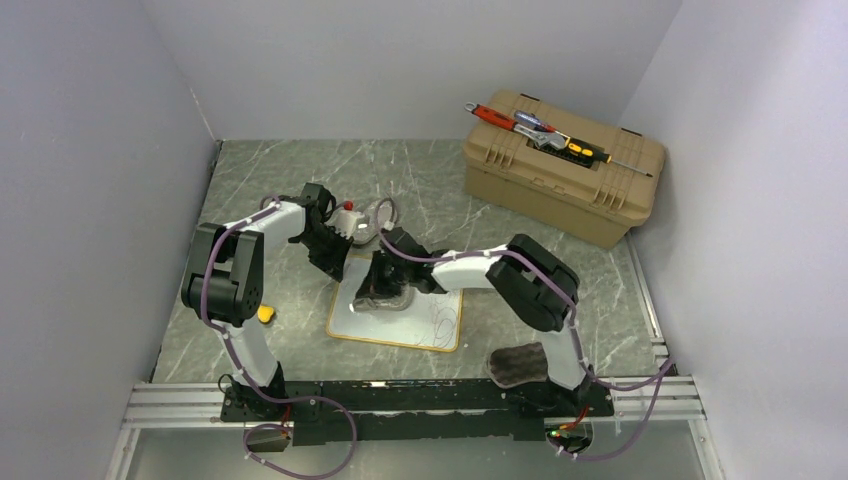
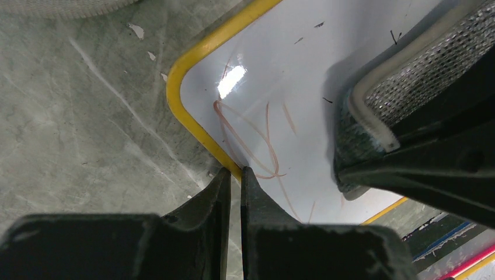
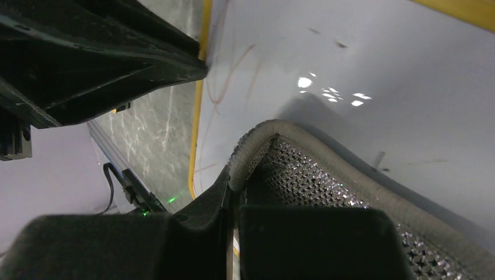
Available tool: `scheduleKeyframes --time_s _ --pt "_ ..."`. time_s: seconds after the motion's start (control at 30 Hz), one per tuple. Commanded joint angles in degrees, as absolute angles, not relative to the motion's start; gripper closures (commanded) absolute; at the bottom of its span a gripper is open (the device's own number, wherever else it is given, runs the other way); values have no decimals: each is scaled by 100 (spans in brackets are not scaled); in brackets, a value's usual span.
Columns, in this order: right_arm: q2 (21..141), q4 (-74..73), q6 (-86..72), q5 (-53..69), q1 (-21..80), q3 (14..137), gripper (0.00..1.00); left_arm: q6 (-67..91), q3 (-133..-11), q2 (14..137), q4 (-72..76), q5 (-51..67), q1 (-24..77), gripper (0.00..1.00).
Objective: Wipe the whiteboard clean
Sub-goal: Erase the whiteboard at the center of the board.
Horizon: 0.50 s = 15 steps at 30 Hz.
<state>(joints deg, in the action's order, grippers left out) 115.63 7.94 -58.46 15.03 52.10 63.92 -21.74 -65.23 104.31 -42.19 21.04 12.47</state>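
The whiteboard lies flat mid-table, white with a yellow frame. Dark scribbles show near its front right, and faint reddish lines near one corner. My right gripper is shut on a grey mesh eraser pad and holds it on the board's far half. The pad also shows in the right wrist view, clamped at my fingertips, and in the left wrist view. My left gripper is shut on the board's yellow frame at the far left.
A tan toolbox with hand tools on its lid stands at the back right. A second dark pad lies by the right arm's base. A small yellow object sits beside the left arm. A grey mesh pad lies behind the board.
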Motion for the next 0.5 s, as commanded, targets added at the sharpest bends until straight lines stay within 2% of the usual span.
scheduleKeyframes --time_s 0.0,0.17,0.27,0.37,0.47 --pt "11962 -764 -5282 818 5188 6078 100 -2546 -6236 10706 -4048 1563 1292 97" --pt "10175 -488 -5301 583 4240 3747 100 -2539 -6188 10673 -4008 1645 1292 97" --pt "9383 -620 -5216 357 3879 2866 100 -2546 -6170 10666 -3999 1670 1292 98" --pt "9541 -614 -5198 389 3837 2863 100 -2541 -6165 10652 -4001 1681 1292 98" --pt "10248 -418 -5323 629 4183 3639 100 -2525 -6182 10668 -3995 1672 1293 98"
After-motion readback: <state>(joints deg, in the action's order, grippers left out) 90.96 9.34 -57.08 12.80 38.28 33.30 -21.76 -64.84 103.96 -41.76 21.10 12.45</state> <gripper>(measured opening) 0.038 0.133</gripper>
